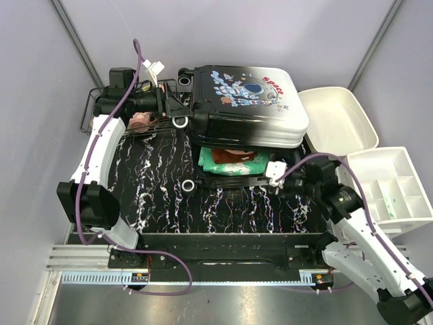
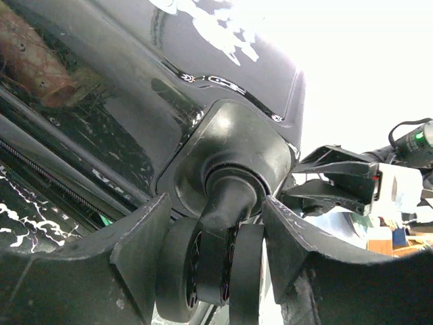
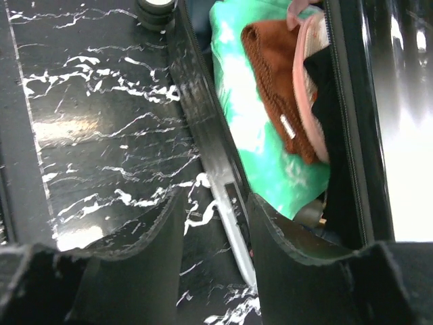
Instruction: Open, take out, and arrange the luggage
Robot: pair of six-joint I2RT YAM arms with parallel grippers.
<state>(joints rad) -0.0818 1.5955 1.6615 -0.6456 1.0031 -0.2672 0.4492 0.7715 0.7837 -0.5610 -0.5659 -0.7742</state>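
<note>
The right gripper (image 3: 215, 211) straddles the luggage (image 3: 203, 128) rim with its fingers apart — one over the marbled table (image 3: 95, 135), one over the inside. There, a brown knit (image 3: 270, 71) lies on a green bag (image 3: 247, 128).

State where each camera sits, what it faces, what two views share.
Top external: overhead behind both arms, looking down on the suitcase.
Left wrist: on that arm, facing a wheel inside the left claw.
Right wrist: on that arm, looking down at the suitcase rim; right claw shows.
Shared: top and right wrist show the green packet.
</note>
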